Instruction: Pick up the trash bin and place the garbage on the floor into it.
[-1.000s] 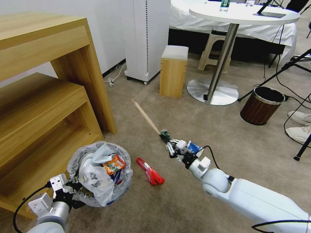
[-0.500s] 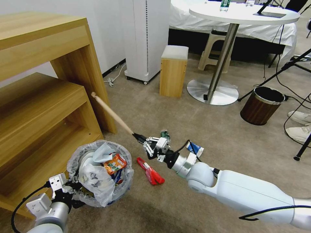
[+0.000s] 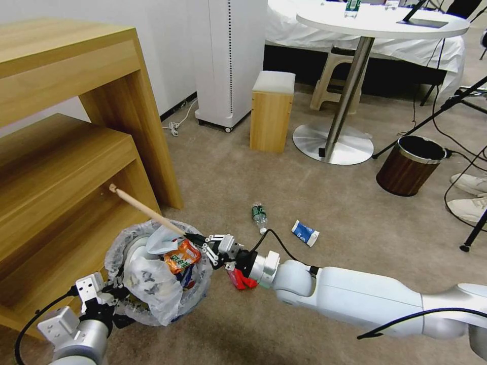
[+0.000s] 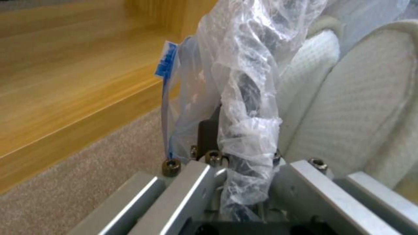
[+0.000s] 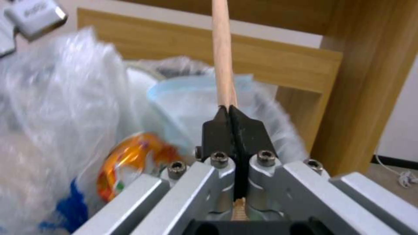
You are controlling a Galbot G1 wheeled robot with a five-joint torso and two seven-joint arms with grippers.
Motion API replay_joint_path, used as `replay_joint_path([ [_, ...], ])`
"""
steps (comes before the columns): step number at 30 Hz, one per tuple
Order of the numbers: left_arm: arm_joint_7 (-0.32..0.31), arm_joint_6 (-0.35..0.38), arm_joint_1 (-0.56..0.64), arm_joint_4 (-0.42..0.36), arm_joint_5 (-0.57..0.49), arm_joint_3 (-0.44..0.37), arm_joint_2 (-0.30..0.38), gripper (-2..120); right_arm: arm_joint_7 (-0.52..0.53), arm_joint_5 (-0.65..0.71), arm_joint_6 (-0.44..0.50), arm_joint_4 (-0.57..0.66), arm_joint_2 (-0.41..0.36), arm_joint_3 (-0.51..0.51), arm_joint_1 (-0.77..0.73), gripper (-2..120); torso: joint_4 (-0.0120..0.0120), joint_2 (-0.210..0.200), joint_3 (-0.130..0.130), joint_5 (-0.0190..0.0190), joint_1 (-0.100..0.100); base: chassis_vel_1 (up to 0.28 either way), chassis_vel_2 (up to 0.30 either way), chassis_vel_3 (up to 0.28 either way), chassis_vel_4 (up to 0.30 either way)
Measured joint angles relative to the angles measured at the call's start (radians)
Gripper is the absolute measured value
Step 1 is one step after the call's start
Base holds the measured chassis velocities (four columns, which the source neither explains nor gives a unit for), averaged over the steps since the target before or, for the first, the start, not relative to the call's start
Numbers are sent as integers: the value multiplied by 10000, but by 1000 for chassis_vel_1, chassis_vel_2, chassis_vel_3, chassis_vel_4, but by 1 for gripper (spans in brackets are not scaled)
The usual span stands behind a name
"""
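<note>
The right gripper [image 3: 195, 238] sat at the lower centre of the head view, just over the right rim of the trash bin [image 3: 200, 284], its two black fingers pressed together on the end of the wooden stick [image 3: 147, 213]. In the right wrist view the stick [image 5: 223, 55] ran straight out from between the closed pads and away from the camera. Its long axis slanted up and to the left across the head view, passing over the bin's mouth, with the free tip [image 3: 112, 188] lying in front of the lower wooden shelf [image 3: 61, 167] at middle left.

The bin stood at lower left, lined with a translucent bag and well filled: a white slipper [image 3: 133, 251], a pale white-blue plastic bag [image 3: 161, 242] and an orange wrapper [image 3: 178, 256] lay on top. The left gripper [image 3: 114, 296] was at the bin's lower-left edge, clamped on the bag-covered rim; in the left wrist view the crumpled liner [image 4: 248, 130] ran down between its plates, beside what looked like the quilted slippers [image 4: 348, 107], though that close view was hard to read.

On the beige carpet [image 3: 329, 203], a red wrapper [image 3: 239, 280] lay just beside the right wrist, mostly hidden by it. A small bottle [image 3: 259, 215] and a white-blue packet [image 3: 305, 233] lay apart from the bin, right of centre. A brown wood-grain bin [image 3: 410, 166] stood at middle right
</note>
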Motion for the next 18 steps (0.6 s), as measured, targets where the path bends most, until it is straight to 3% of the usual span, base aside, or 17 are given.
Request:
replay_joint_path([
  [18,-8,30,-24,-33,-75,-16,55,0,25,-606,280,-1246,690,-447,-127,0,0,1,0,0,0,0,0,0,0],
])
